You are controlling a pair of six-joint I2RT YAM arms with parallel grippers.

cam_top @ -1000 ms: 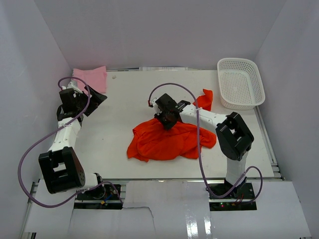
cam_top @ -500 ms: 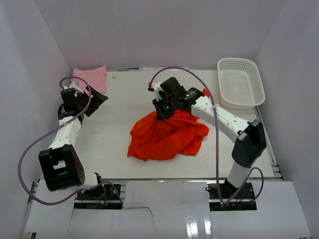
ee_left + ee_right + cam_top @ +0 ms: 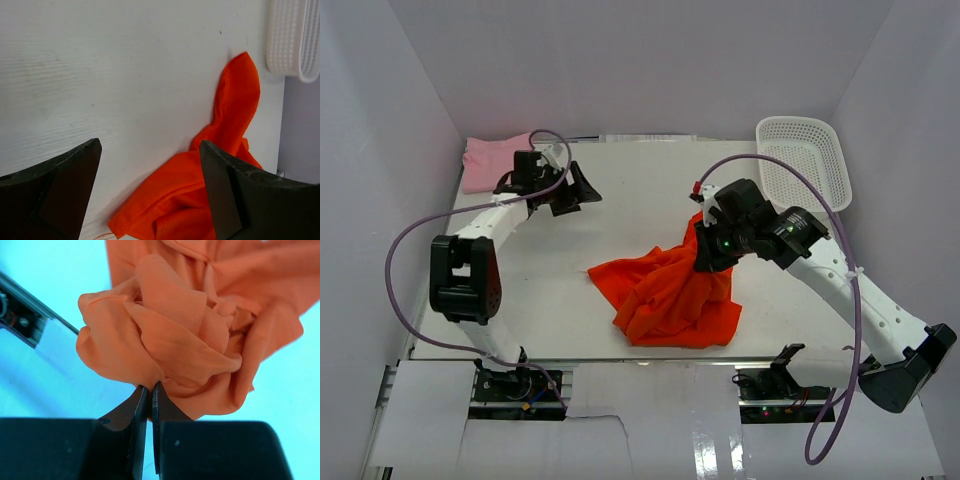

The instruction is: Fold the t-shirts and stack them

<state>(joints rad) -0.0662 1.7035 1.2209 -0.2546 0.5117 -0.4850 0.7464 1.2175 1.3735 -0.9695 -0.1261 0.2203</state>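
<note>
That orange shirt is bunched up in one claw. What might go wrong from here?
The right claw is shut on only a thin pinch of the crumpled orange-red cloth t-shirt, so the fabric may slip free. Its lower part lies bunched on the white table, so it may settle wadded, not flat. The left claw is open and apart from it, so nothing else steadies the cloth.

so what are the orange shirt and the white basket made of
orange shirt: thin, matte cloth, probably a light knit; it bunches into soft, rounded folds. white basket: looks like rigid moulded plastic with a slight sheen and an even lattice of holes.
</note>
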